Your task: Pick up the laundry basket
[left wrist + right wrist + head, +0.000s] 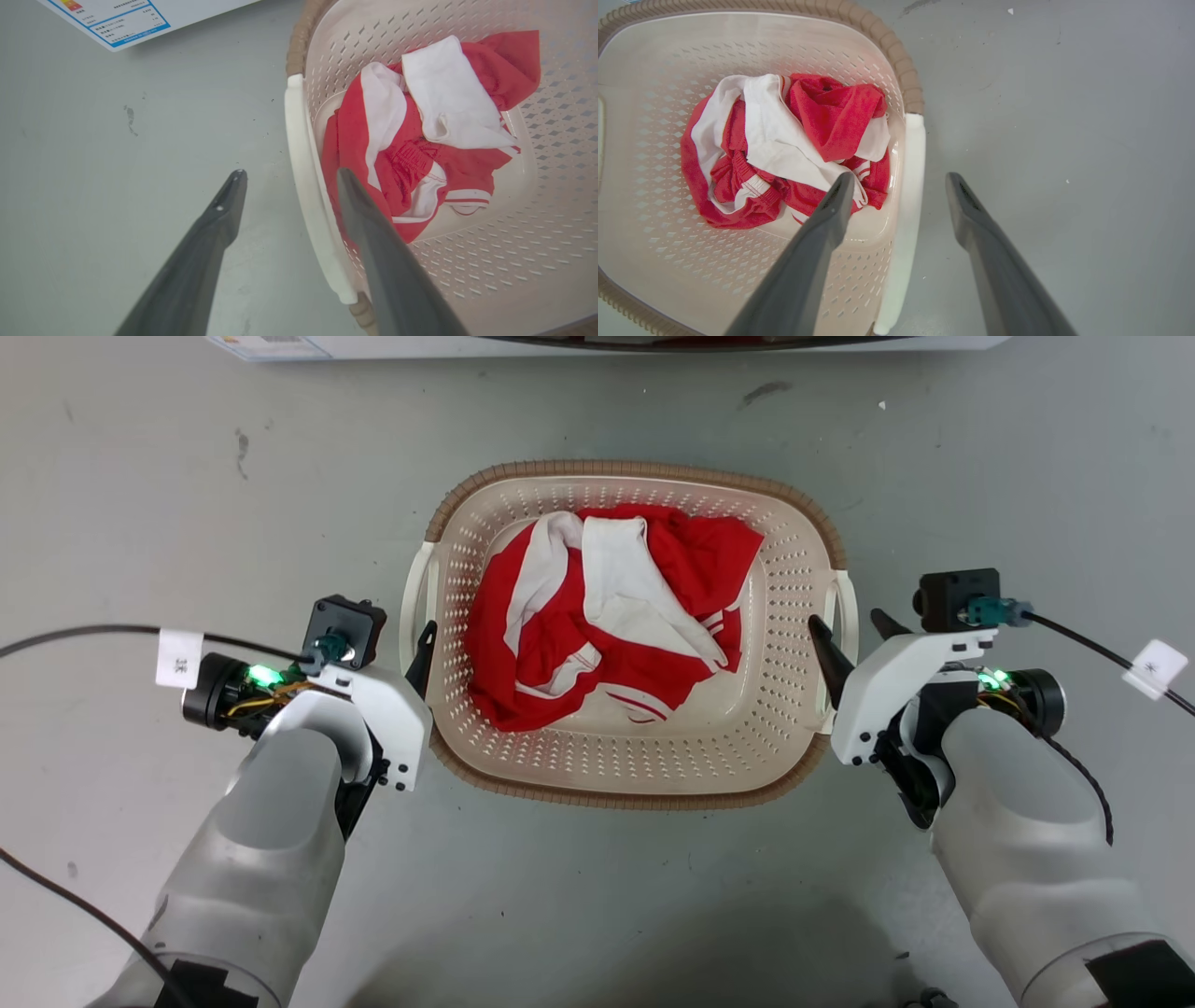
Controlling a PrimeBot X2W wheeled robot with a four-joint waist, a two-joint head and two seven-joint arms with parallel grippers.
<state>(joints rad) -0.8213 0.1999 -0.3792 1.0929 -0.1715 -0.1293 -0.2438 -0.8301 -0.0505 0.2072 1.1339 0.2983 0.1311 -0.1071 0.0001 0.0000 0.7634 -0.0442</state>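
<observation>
Down on the grey floor (187,476) sits the basket (653,761), with red-and-white clothes (597,625) bunched in its bottom. The left gripper (290,173) is spread wide astride the left handle (303,186), one finger inside the wall and one outside. The right gripper (899,178) is likewise spread astride the right handle (908,196), and neither grasps anything.

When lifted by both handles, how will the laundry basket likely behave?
Probably stiff: the laundry basket is moulded, perforated plastic. Likely light: it holds just some crumpled red-and-white clothing. May tip if one white handle rises first.
</observation>
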